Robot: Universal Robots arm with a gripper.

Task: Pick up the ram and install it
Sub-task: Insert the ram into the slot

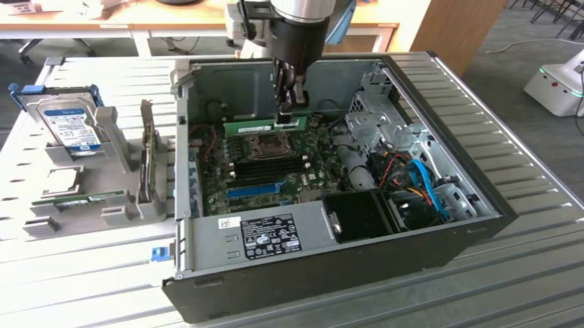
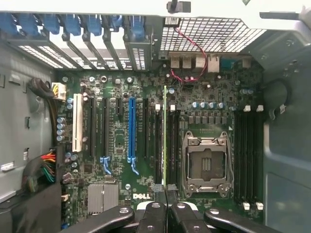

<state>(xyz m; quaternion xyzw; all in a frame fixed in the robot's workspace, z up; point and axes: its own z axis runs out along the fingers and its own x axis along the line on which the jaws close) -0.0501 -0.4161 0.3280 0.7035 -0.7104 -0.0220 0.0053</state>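
My gripper reaches down into the open computer case and is shut on the ram, a long thin green stick held level and on edge above the motherboard, beside the CPU socket. In the wrist view the ram appears edge-on as a thin green line running out from my gripper, lined up along the black memory slots next to the CPU socket. Whether it touches a slot I cannot tell.
A second green stick lies in a grey holder at the exterior view's left, near a hard drive and an upright card. Inside the case are a blue expansion slot, a black fan shroud and cables.
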